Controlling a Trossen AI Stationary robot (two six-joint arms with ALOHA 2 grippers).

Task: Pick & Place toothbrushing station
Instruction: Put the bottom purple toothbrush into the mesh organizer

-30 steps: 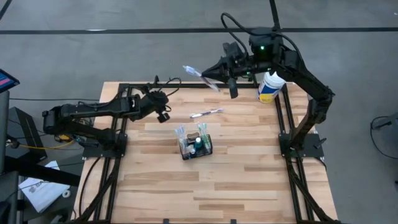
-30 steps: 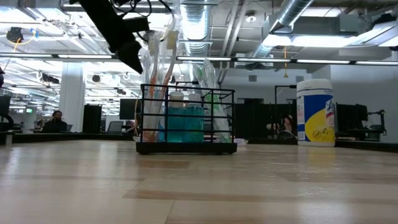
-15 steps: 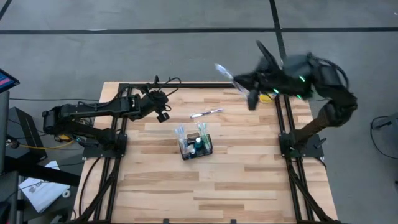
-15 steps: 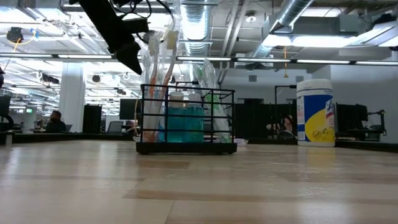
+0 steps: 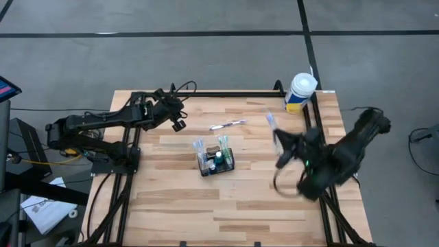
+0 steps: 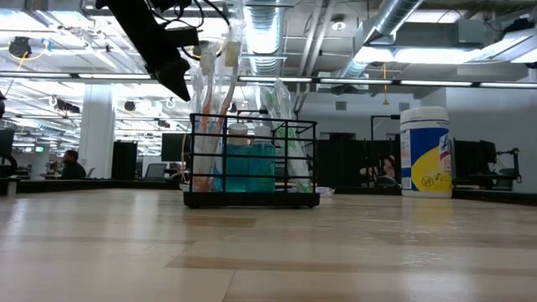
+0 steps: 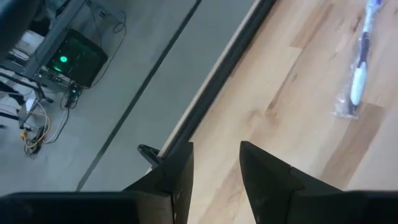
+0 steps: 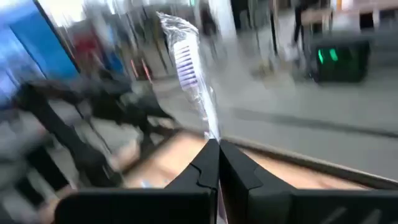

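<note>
The toothbrushing station, a small black wire basket [image 5: 215, 160] [image 6: 252, 164], stands on the wooden table with wrapped brushes and a blue bottle upright in it. Another wrapped toothbrush [image 5: 228, 125] [image 7: 359, 74] lies flat on the table beyond it. My right gripper [image 5: 277, 140] [image 8: 213, 163] hovers over the table's right part, shut on a wrapped toothbrush [image 5: 271, 123] [image 8: 186, 68]. My left gripper [image 5: 178, 121] [image 7: 215, 168] hangs open and empty over the far left part, apart from the lying brush. My right gripper pinches the wrapped toothbrush between its two shut fingers at the handle part [image 8: 212, 138], below the bristled head [image 8: 183, 57]. The brush runs on past the fingertips, roughly along the fingers, toward the table's far edge. It is lifted clear of the table.
A white-and-yellow wipes tub [image 5: 299, 92] [image 6: 425, 151] stands at the far right corner. Black frame rails [image 5: 315, 130] run along the table's left, right and far sides. Bare wood [image 5: 226, 206] fills the near half.
My right gripper has swung from the table's far edge toward the right and near side and come lower, turning as it went. It stays shut on the wrapped toothbrush, which went along clear of the table.
</note>
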